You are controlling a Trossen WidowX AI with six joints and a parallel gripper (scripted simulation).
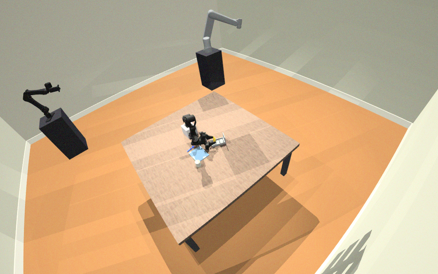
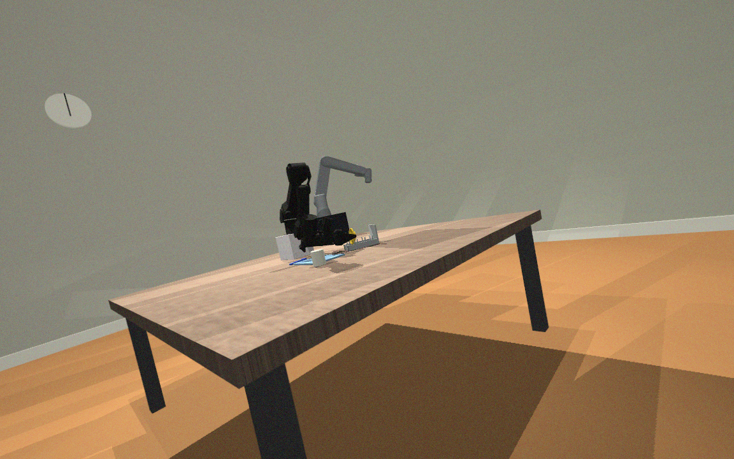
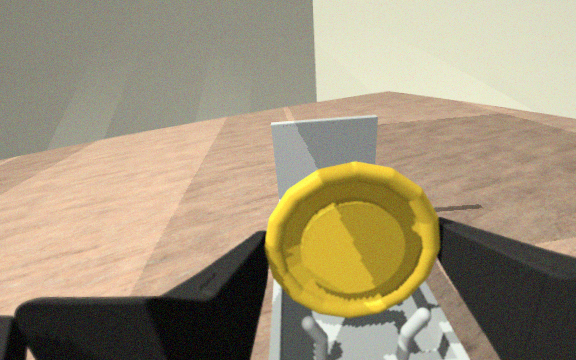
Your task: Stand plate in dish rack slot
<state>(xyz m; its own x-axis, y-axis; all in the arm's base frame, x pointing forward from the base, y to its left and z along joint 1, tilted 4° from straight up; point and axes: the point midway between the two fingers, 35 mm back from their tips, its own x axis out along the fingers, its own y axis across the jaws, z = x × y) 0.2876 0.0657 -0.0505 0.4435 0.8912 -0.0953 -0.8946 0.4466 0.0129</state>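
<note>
Claw [image 3: 353,240] pinching yellow plate [image 3: 352,239] upright, above grey dish rack [image 3: 363,340]

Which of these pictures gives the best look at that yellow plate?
The wrist view: the plate fills the middle of it, face-on, held by its edges in the gripper, above the dish rack. In the top view it is only a tiny yellow speck beside the arm; the exterior view shows a small yellow sliver.
</note>
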